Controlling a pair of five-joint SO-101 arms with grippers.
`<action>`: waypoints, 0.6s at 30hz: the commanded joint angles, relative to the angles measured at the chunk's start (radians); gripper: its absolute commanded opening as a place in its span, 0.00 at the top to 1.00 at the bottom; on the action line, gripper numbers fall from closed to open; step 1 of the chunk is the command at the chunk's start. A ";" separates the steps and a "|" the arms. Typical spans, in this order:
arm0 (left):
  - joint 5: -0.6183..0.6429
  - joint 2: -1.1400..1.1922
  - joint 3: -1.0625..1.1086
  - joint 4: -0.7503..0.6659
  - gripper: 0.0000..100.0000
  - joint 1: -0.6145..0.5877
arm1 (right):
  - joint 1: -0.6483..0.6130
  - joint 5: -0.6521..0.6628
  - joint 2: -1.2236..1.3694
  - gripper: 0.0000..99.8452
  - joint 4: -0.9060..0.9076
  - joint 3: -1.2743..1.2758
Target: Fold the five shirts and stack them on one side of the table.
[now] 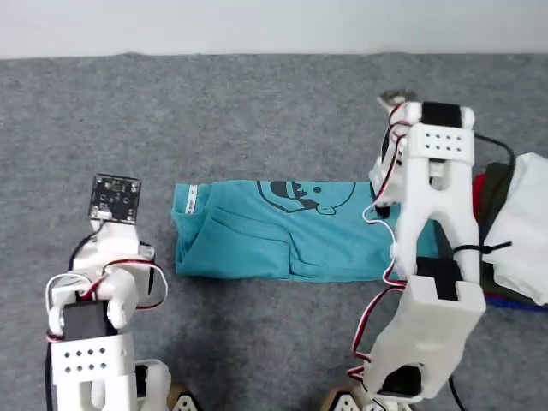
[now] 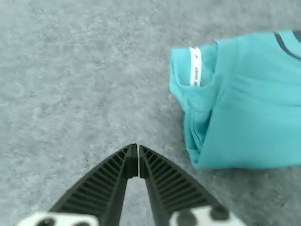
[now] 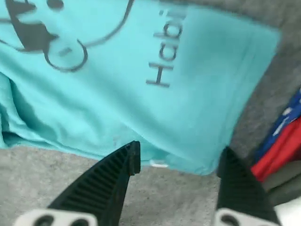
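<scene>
A teal shirt [image 1: 282, 229] lies folded into a long strip across the middle of the grey table, its collar end [image 2: 193, 70] toward the left arm. My left gripper [image 2: 138, 162] hovers shut over bare carpet, a short way from that collar end. My right gripper [image 3: 181, 162] is open, its fingers straddling the shirt's hem corner [image 3: 207, 155] from above, with nothing held. In the high view the right arm [image 1: 432, 257] covers the shirt's right end, and the left arm [image 1: 98, 291] stands to the left of the shirt.
A pile of other shirts [image 1: 514, 231], white over dark, red and blue, sits at the table's right edge; its red and blue layers [image 3: 282, 141] lie just past the teal hem. Bare grey carpet [image 1: 257, 111] stretches behind and in front of the shirt.
</scene>
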 commanded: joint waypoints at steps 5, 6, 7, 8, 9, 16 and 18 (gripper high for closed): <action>0.014 0.002 0.001 -0.025 0.98 0.011 | 0.091 -0.014 -0.065 0.70 -0.197 0.218; 0.014 0.002 0.012 -0.028 0.98 0.011 | 0.102 -0.012 -0.062 0.70 -0.229 0.241; 0.014 0.002 0.024 -0.028 0.98 0.011 | 0.110 -0.009 -0.062 0.70 -0.265 0.264; 0.014 0.002 0.039 -0.028 0.98 0.011 | 0.119 -0.009 -0.062 0.70 -0.298 0.288; 0.014 -0.002 0.059 -0.029 0.98 0.011 | 0.122 -0.009 -0.062 0.70 -0.331 0.310; 0.017 -0.003 0.173 -0.127 0.98 0.009 | 0.099 -0.009 -0.061 0.70 -0.504 0.434; 0.015 -0.003 0.203 -0.157 0.98 0.009 | 0.087 -0.009 -0.061 0.70 -0.519 0.460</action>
